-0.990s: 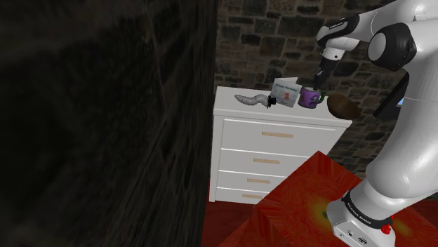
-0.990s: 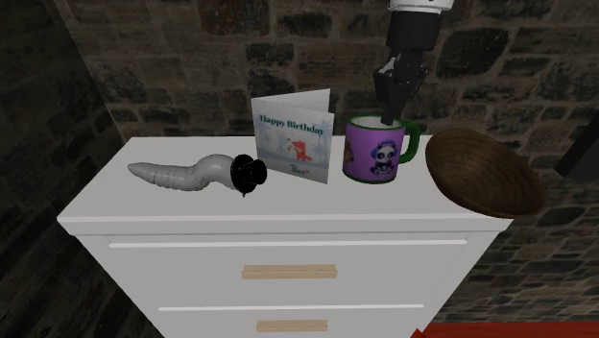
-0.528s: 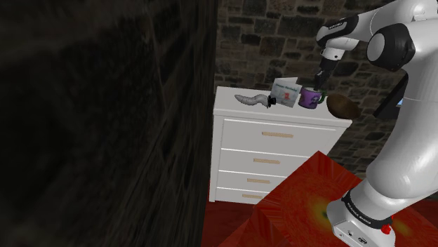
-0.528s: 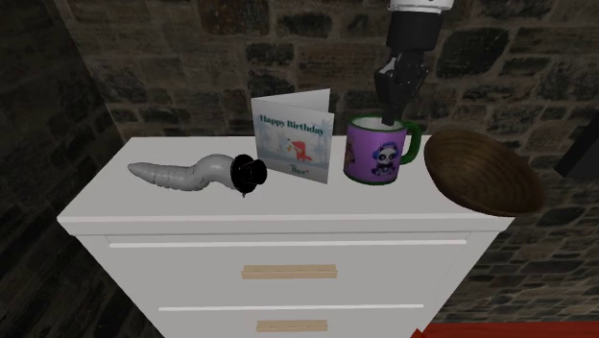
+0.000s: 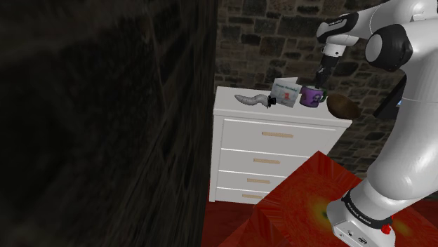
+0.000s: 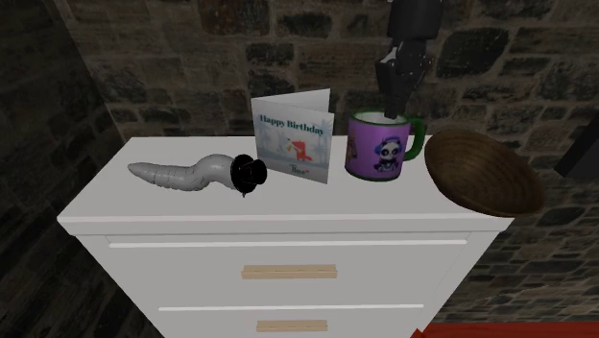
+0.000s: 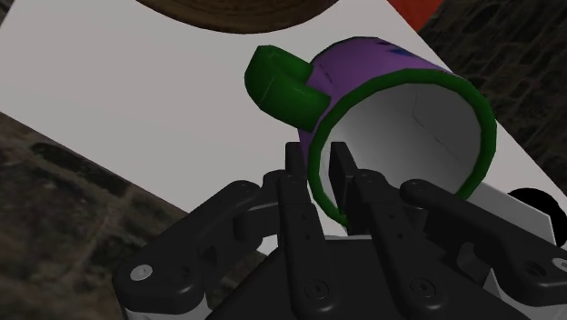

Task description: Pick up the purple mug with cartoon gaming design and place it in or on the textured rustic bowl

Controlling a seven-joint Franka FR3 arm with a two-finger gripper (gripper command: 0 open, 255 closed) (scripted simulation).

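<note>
Arm (image 5: 403, 133) rises from the red stand (image 5: 295, 210) at the shoulder view's lower right, elbow high, forearm reaching left, wrist pointing straight down over the white chest of drawers; gripper (image 6: 392, 108) is vertical above the purple mug (image 6: 379, 154). Wrist view: gripper (image 7: 324, 182) is clamped on the mug's green rim, one finger inside the white interior, one outside, close to the green handle. Mug (image 7: 400, 118) is upright at the back of the tabletop (image 6: 192, 206), between the birthday card (image 6: 293, 134) and the brown bowl (image 6: 480, 173); near both, touching neither. Can't tell from these angles whether the mug base is on the tabletop or just off it. Bowl sits tilted at the tabletop's edge on the second exterior view's right. Grey curved object with a black end (image 6: 192, 175) lies on the other side of the card.
</note>
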